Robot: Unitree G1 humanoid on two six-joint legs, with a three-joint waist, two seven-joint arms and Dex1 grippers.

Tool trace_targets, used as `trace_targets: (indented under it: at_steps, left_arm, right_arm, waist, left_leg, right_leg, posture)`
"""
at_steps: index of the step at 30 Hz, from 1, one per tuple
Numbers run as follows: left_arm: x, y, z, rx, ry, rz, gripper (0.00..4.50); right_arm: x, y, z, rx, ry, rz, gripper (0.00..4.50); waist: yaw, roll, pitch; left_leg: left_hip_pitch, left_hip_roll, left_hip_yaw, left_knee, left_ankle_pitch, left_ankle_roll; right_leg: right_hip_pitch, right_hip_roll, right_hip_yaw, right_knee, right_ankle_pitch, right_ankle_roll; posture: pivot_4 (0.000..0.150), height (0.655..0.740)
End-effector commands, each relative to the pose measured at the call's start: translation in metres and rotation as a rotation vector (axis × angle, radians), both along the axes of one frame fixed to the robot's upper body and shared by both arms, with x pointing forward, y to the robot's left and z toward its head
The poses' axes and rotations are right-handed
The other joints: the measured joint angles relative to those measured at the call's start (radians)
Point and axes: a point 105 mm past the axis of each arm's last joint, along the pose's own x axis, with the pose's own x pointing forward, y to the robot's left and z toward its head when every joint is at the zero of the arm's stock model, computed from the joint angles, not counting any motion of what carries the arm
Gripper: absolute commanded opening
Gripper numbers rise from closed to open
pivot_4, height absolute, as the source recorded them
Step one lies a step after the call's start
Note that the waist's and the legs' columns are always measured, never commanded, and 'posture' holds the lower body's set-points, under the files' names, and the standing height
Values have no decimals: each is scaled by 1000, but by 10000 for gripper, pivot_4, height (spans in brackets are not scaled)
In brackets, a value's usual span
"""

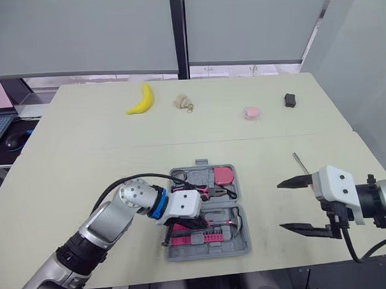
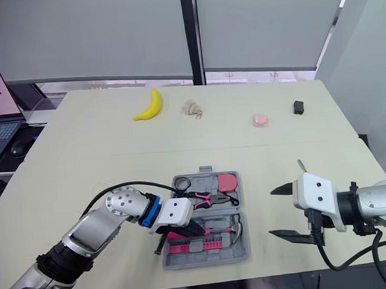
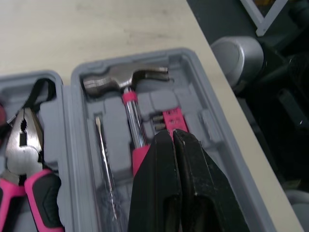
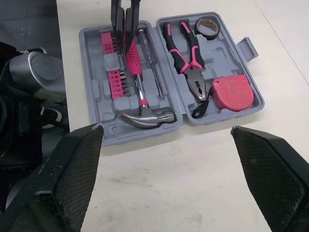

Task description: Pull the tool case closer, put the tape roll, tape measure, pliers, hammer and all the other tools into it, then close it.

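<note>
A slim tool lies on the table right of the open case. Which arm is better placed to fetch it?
Right. The right gripper hovers with jaws open beside the slim tool. The left gripper is shut, down in the case over the hammer.

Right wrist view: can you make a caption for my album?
Open tool case holding hammer, pliers, tape measure and tape roll, framed by the right gripper's open fingers.

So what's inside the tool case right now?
One half holds the hammer, screwdriver and pink bit strip; the other the pliers, tape measure and tape roll. The left gripper covers part of the hammer's handle.
</note>
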Motion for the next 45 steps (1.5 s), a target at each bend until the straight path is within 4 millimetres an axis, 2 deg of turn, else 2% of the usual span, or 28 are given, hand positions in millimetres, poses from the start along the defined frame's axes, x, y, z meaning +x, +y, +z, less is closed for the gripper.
trace_targets:
  at_steps: [1, 10, 18, 26, 29, 31, 34, 37, 40, 41, 45]
  left_arm:
    - [2, -1, -7, 13, -48, -3, 200]
    - [6, 6, -30, 55, -38, 80, 200]
    - [-1, 18, -54, 97, 83, 187, 200]
    - [-1, 20, -59, 115, 98, 197, 200]
    - [-5, 11, -43, 7, 130, 177, 200]
    - [-5, 7, -25, -82, 142, 180, 200]
    - [2, 13, 0, -159, 94, 207, 200]
    - [9, 22, 34, -295, 69, 262, 200]
    - [16, 37, 58, -418, 40, 381, 200]
    - [20, 49, 64, -459, 0, 452, 200]
    - [32, 98, 67, -530, -125, 768, 200]
  right_arm:
    - [-2, 5, 6, 4, -27, 22, 45000]
    - [-3, 6, 7, 6, -26, 26, 45000]
    - [-4, 7, 7, 5, -18, 26, 45000]
    - [-4, 7, 7, 6, -16, 25, 45000]
    - [-3, 7, 8, 11, -24, 20, 45000]
    - [-2, 7, 9, 17, -33, 12, 45000]
    - [0, 6, 10, 24, -48, -5, 45000]
    - [5, 3, 13, 35, -82, -42, 45000]
    - [15, -3, 17, 64, -135, -123, 45000]
    - [21, -10, 20, 84, -164, -185, 45000]
    - [39, -44, 23, 112, -280, -420, 45000]
  waist:
    - [0, 0, 0]
    - [0, 0, 0]
    - [-1, 2, -1]
    - [0, 6, -5]
    - [-2, 7, -5]
    - [-3, 6, -5]
    - [-3, 4, -2]
    - [-1, 4, -2]
    - [-2, 4, -1]
    - [-2, 4, -1]
    - [-4, 2, -1]
  left_leg:
    - [0, 0, 0, 0, 0, 0]
    - [0, 0, 0, 0, 0, 0]
    - [3, 0, 1, 0, 0, 0]
    - [4, 0, 1, 0, 0, 0]
    - [5, 0, 1, 0, 0, 0]
    - [4, 1, 1, -1, 0, 0]
    - [2, 1, 0, -2, 0, 0]
    - [0, 1, -1, -2, 0, 0]
    - [0, 1, -1, -2, 0, 0]
    - [0, 1, -1, -2, 0, 0]
    - [2, 1, -1, -5, 0, 0]
  right_leg:
    - [0, 0, 0, 0, 0, 0]
    - [0, -1, 0, 0, 0, 0]
    - [3, -1, 1, 0, 0, 0]
    - [4, -1, 1, 0, 0, 0]
    - [4, -1, 1, 0, 0, 0]
    - [3, -1, 1, 0, 0, 0]
    - [1, -1, 1, 0, -1, -1]
    - [0, -1, 0, 0, -2, -2]
    - [0, -1, 0, -1, -2, -2]
    - [0, -1, 0, -1, -3, -1]
    - [1, -2, 1, -3, -2, -1]
  posture:
    - [1500, 7274]
    - [1500, 7274]
    - [1500, 7274]
    - [1500, 7274]
    - [1500, 7274]
    - [1500, 7274]
    - [1500, 7274]
    - [1500, 7274]
    - [1500, 7274]
    - [1500, 7274]
    - [1500, 7274]
